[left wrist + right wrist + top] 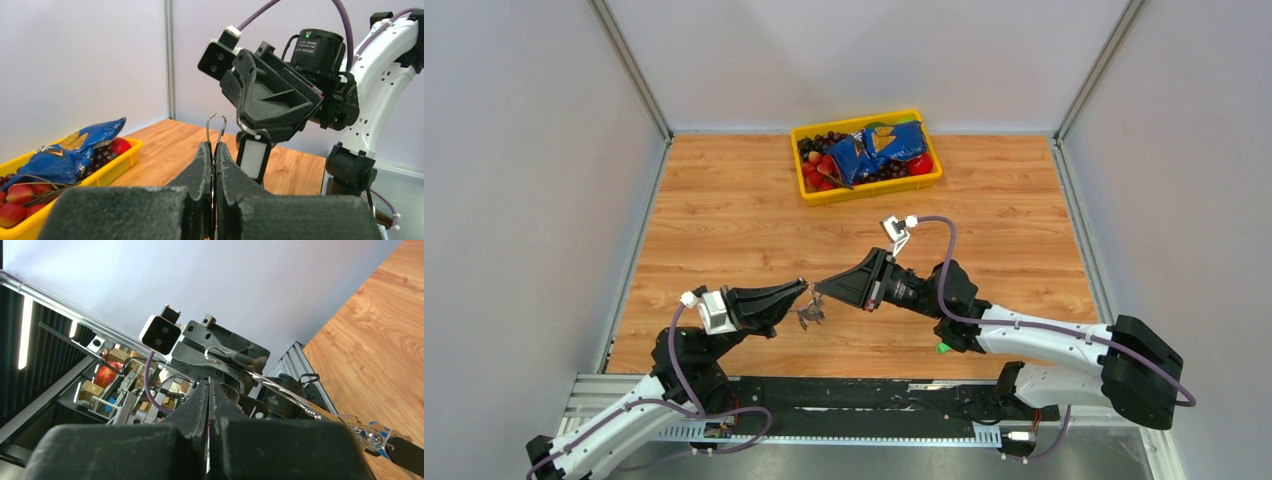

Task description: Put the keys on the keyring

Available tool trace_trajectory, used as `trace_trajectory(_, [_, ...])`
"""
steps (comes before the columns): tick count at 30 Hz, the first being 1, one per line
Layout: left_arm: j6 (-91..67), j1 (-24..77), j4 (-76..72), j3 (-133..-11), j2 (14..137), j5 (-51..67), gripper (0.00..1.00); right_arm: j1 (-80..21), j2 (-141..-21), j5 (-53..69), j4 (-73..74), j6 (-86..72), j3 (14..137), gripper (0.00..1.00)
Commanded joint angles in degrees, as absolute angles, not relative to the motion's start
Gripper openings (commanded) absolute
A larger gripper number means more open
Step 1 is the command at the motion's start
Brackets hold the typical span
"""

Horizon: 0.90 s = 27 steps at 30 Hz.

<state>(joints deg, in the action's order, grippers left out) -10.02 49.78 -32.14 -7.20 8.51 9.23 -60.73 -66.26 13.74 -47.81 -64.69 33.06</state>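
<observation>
My left gripper (801, 291) is shut on the keyring, whose thin wire loop (216, 125) sticks up between its fingertips. My right gripper (820, 291) meets it tip to tip above the table. It is shut on something thin that I cannot make out. A black tag (252, 158) hangs on a small ring just under its tips. The bunch of small keys (811, 315) dangles between both grippers. In the right wrist view the wire (280, 390) runs down to blue and black tags (382, 436). A small green light shows on the right arm.
A yellow tray (869, 188) with a blue snack bag, strawberries and grapes stands at the back of the wooden table; it also shows in the left wrist view (117, 157). Grey walls close in the left, right and back sides.
</observation>
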Motion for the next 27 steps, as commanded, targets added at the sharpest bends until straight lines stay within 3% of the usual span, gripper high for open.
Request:
trace_trajectory(1, [-9.31,49.57,-37.10,-6.86,8.89,10.58,0.01,-61.42,-67.67,12.40,-53.13,-67.10,32.38,0.00])
trace_trajectory(27, [-9.62,49.63,-39.44,-6.46,10.37,13.01,0.01,-61.85,-70.73,10.98,-56.11,-69.06,32.84,0.00])
